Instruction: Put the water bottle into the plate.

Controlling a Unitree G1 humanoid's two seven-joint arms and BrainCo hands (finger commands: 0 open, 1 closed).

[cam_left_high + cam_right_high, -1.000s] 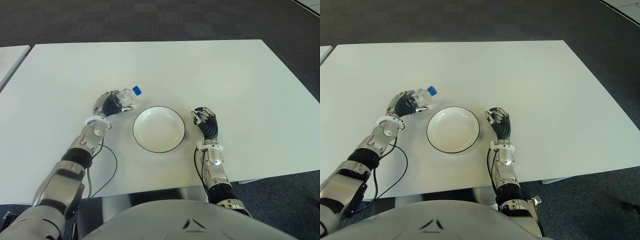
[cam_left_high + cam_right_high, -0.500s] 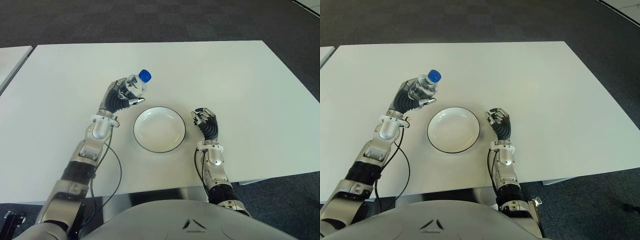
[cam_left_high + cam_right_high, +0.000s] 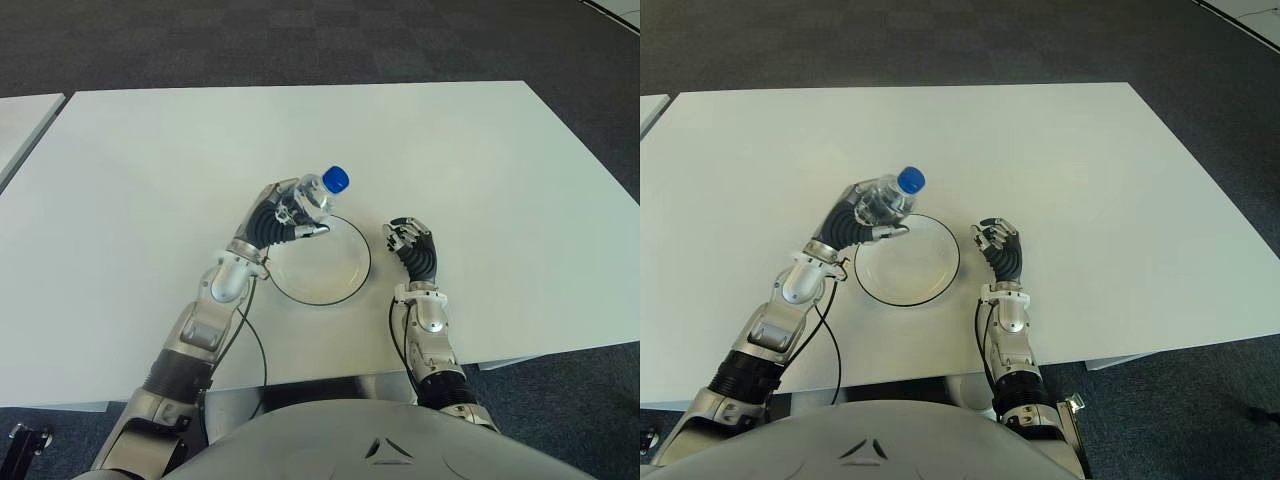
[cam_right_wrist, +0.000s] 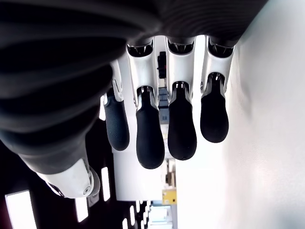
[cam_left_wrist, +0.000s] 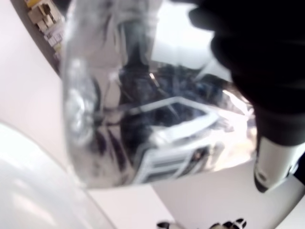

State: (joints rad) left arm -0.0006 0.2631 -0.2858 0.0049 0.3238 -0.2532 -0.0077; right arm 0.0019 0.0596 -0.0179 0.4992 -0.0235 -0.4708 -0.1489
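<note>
A clear water bottle [image 3: 318,192] with a blue cap is held tilted in my left hand [image 3: 285,213], whose fingers are curled round its body. It hangs over the far rim of the white plate [image 3: 340,275] with a dark edge, which lies on the white table [image 3: 450,150]. The left wrist view is filled by the bottle [image 5: 143,109], with a fingertip [image 5: 271,162] wrapped over it. My right hand [image 3: 412,243] shows just right of the plate, fingers curled and holding nothing [image 4: 167,129].
A black cable [image 3: 258,350] trails from my left forearm over the table's near edge. Another white table corner [image 3: 20,115] shows at the far left. Dark carpet lies around the table.
My left hand has carried the bottle up off the table and rightward, from left of the plate to above its far rim. The right hand has stayed still.
</note>
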